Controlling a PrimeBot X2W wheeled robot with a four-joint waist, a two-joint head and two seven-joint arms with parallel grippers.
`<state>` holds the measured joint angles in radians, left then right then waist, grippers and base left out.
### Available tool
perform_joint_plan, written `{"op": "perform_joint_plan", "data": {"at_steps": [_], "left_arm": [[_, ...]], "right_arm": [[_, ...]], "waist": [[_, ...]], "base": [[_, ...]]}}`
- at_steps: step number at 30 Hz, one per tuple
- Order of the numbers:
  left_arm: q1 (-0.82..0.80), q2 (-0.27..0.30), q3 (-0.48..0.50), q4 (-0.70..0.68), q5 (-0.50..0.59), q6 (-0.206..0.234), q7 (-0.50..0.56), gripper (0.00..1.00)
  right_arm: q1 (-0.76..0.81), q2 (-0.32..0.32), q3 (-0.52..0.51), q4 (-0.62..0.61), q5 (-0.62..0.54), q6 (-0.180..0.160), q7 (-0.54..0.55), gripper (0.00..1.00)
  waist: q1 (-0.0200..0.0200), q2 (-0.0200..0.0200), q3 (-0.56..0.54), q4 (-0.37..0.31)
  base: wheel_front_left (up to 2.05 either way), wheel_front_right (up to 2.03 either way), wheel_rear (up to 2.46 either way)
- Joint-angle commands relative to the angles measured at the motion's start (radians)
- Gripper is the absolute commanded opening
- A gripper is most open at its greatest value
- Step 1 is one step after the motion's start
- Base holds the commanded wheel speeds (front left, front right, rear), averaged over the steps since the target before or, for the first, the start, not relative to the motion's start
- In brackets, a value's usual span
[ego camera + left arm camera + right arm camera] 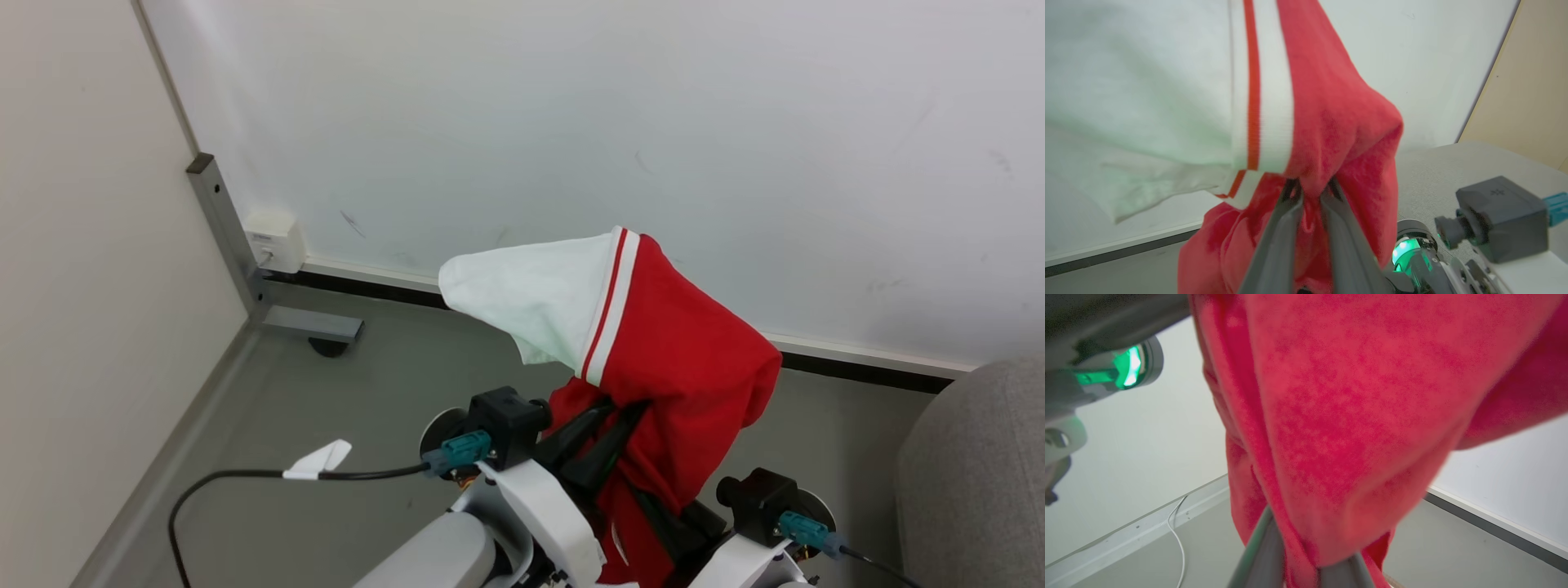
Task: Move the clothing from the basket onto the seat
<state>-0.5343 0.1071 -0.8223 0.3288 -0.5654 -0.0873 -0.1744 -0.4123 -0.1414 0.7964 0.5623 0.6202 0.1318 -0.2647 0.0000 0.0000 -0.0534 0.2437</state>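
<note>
Two hands are working under one garment. The left hand (1312,188) is pinching a fold of the clothing (686,359) between closed fingers and holding it up in the air above the floor (326,384). The red body is draping down over both arms, while the white sleeve (531,298) is sticking out toward the robot's left. The right hand (1310,565) is sitting lower, with red cloth falling between its two fingers; I cannot tell whether they are clamping the cloth or merely standing around it.

The seat (976,482) is lying to the robot's right, at the lower right of the head view and well apart from the garment. The carry is therefore likely heading rightward, and the right arm is the nearer one. The garment's long axis is running from the sleeve at upper left down to the hem between the arms.

The left wrist view is showing the pinch itself clearly. The head view is giving the seat's direction, though cloth is covering most of the fingers there.
</note>
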Motion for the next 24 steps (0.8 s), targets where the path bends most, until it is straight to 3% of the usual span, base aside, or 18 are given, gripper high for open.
{"op": "perform_joint_plan", "data": {"at_steps": [1,16,17,21,22,23,24], "left_arm": [[0.008,0.007,0.002,-0.002,-0.008,0.002,0.001,0.0],[0.006,0.02,0.01,0.027,-0.016,0.023,-0.011,0.0],[0.005,0.019,0.009,0.029,-0.016,0.024,-0.011,0.04],[0.0,0.019,0.004,0.035,-0.016,0.024,-0.011,0.32],[0.001,0.02,0.004,0.036,-0.017,0.025,-0.01,0.61],[0.001,0.021,0.004,0.037,-0.019,0.026,-0.011,1.0],[0.001,0.022,0.003,0.037,-0.019,0.025,-0.013,1.0]], "right_arm": [[-0.001,-0.003,-0.013,-0.014,0.003,-0.002,0.001,0.0],[0.028,-0.003,-0.015,-0.053,-0.008,-0.002,0.001,0.0],[0.029,-0.003,-0.013,-0.055,-0.009,-0.002,0.001,0.0],[0.033,0.0,-0.013,-0.067,-0.006,-0.002,0.001,0.0],[0.035,0.001,-0.016,-0.071,-0.006,-0.002,0.001,0.0],[0.037,0.003,-0.02,-0.075,-0.005,-0.002,0.001,0.0],[0.041,0.003,-0.024,-0.079,-0.003,-0.002,0.001,0.0]], "waist": [[0.0,0.0,0.001,0.003],[0.0,0.0,0.006,-0.041],[0.0,0.0,0.006,-0.046],[0.0,0.0,0.009,-0.07],[0.0,0.0,0.01,-0.078],[0.0,0.0,0.011,-0.086],[0.0,0.0,0.012,-0.094]], "base": [[0.0,0.0,0.0],[0.0,0.0,0.0],[0.0,0.0,0.0],[0.0,0.0,0.0],[0.0,0.0,0.0],[0.0,0.0,0.0],[0.0,0.0,0.0]]}}
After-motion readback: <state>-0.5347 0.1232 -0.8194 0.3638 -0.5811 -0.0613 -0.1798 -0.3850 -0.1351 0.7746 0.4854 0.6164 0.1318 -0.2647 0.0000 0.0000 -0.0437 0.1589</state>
